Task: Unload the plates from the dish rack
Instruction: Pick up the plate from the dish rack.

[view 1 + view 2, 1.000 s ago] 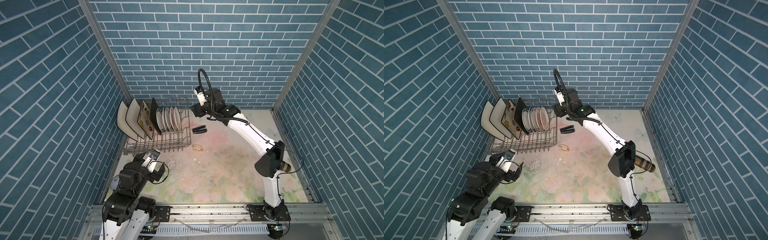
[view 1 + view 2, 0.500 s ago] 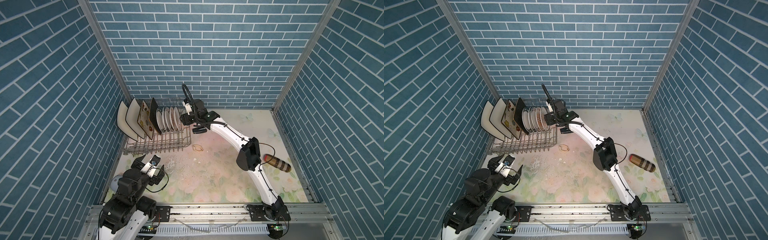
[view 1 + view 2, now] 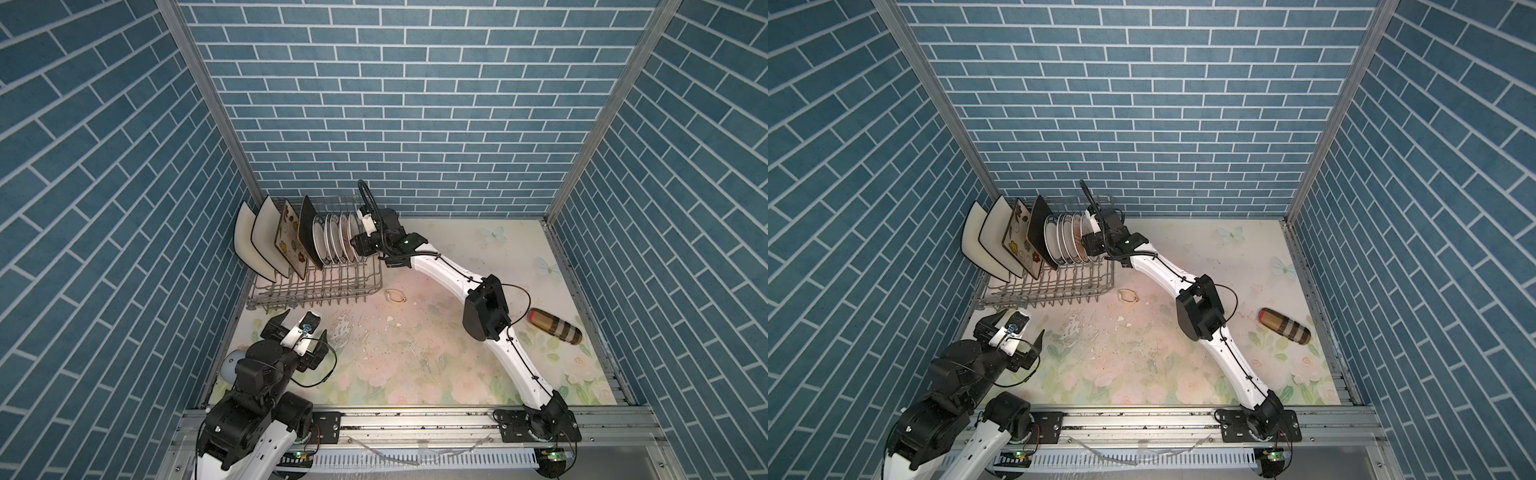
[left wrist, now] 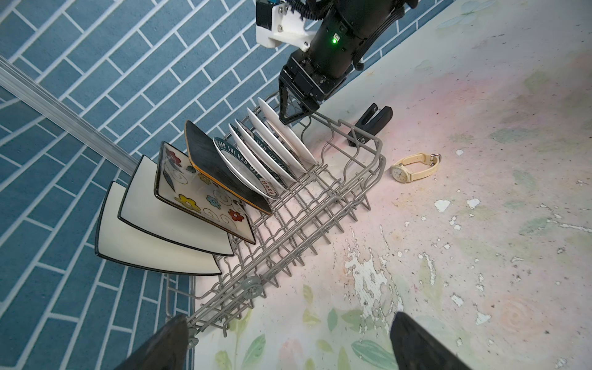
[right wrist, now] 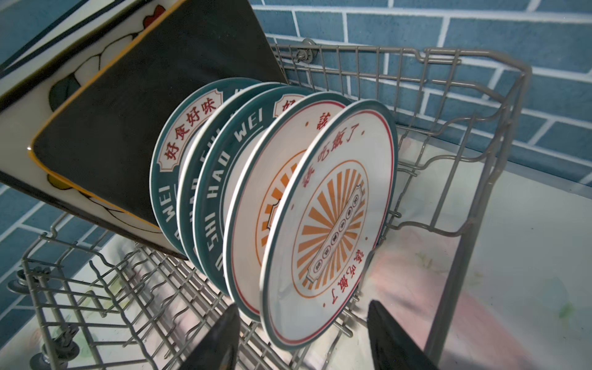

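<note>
The grey wire dish rack (image 3: 316,286) (image 3: 1050,286) stands at the back left against the wall. Square plates (image 3: 266,237) (image 4: 166,208) lean at its left end. A row of round teal-rimmed plates (image 3: 336,241) (image 3: 1067,241) (image 5: 330,224) stands to their right. My right gripper (image 5: 302,320) (image 4: 293,112) is open at the rack's right end. The rim of the nearest round plate lies between its fingers with a gap on each side. My left gripper (image 3: 301,328) (image 4: 290,320) is open and holds nothing, raised by the rack's front left corner.
A cream wristwatch (image 3: 395,296) (image 4: 416,163) lies on the flowered table just right of the rack. A black stapler (image 4: 371,125) sits behind it near the wall. A brown striped cylinder (image 3: 555,326) lies at the right. Blue brick walls close three sides.
My right arm swung left from beside the rack to the round plates, and its jaws have narrowed. The left arm shifted slightly and stayed open.
</note>
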Robot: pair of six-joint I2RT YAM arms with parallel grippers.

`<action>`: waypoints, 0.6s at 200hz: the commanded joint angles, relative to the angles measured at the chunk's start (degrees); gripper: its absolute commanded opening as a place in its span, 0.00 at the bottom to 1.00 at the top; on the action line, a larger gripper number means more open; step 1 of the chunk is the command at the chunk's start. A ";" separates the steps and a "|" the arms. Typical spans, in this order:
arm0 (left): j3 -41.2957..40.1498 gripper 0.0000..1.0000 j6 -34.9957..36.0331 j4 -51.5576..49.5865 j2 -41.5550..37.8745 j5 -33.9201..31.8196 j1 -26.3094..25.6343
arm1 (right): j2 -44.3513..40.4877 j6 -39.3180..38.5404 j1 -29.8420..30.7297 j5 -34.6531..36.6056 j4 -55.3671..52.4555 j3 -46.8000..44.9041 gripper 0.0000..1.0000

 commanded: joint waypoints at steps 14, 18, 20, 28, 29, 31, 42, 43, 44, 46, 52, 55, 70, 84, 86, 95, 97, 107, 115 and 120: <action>-0.62 0.99 0.36 0.74 -0.67 -0.57 -0.42 | 2.18 0.30 0.31 0.22 4.57 3.30 0.60; -0.64 0.99 0.33 0.71 -0.59 -0.50 -0.36 | 2.45 0.25 0.34 0.37 4.82 3.38 0.59; -0.58 0.99 0.32 0.72 -0.57 -0.50 -0.42 | 2.59 0.25 0.36 0.47 4.86 3.41 0.59; -0.61 0.99 0.34 0.66 -0.49 -0.50 -0.38 | 3.39 0.25 0.31 0.86 4.95 4.08 0.58; -0.58 0.99 0.37 0.66 -0.49 -0.50 -0.41 | 3.47 0.25 0.31 0.87 5.00 4.19 0.58; -0.57 0.99 0.44 0.66 -0.44 -0.50 -0.37 | 3.66 0.32 0.31 0.88 5.03 4.41 0.57; -0.65 0.99 0.44 0.73 -0.25 -0.57 -0.40 | 4.94 0.49 0.39 2.08 5.04 5.87 0.55; -0.65 0.99 0.42 0.74 -0.19 -0.53 -0.42 | 5.03 0.50 0.39 2.18 5.04 6.01 0.54; -0.65 0.99 0.41 0.70 -0.16 -0.56 -0.39 | 5.13 0.51 0.39 2.23 5.09 6.12 0.54; -0.61 0.99 0.41 0.72 -0.07 -0.58 -0.36 | 5.33 0.51 0.40 2.38 5.16 6.32 0.54; -0.61 0.99 0.41 0.70 0.17 -0.51 -0.40 | 5.98 0.58 0.42 2.54 5.35 7.01 0.52; -0.62 0.99 0.41 0.65 0.26 -0.50 -0.40 | 6.27 0.60 0.50 2.62 5.40 7.28 0.51; -0.62 0.99 0.42 0.66 0.41 -0.41 -0.41 | 7.36 0.60 0.44 2.98 5.50 8.39 0.47; -0.57 0.99 0.46 0.75 0.40 -0.41 -0.36 | 7.58 0.60 0.48 3.24 5.50 8.44 0.43; -0.61 0.99 0.42 0.75 0.38 -0.50 -0.42 | 7.59 0.60 0.48 3.25 5.53 8.39 0.43; -0.58 0.99 0.47 0.75 0.40 -0.50 -0.36 | 7.55 0.60 0.48 3.32 5.53 8.30 0.41; -0.63 0.99 0.47 0.75 0.42 -0.50 -0.35 | 7.54 0.58 0.48 3.27 5.56 8.27 0.40; -0.70 0.99 0.41 0.73 0.33 -0.50 -0.36 | 7.48 0.60 0.49 3.38 5.55 7.99 0.39; -0.65 0.99 0.48 0.67 0.39 -0.56 -0.36 | 7.30 0.56 0.51 3.51 5.62 7.79 0.37; -0.66 0.99 0.48 0.74 0.38 -0.53 -0.35 | 7.23 0.56 0.51 3.71 5.64 7.66 0.35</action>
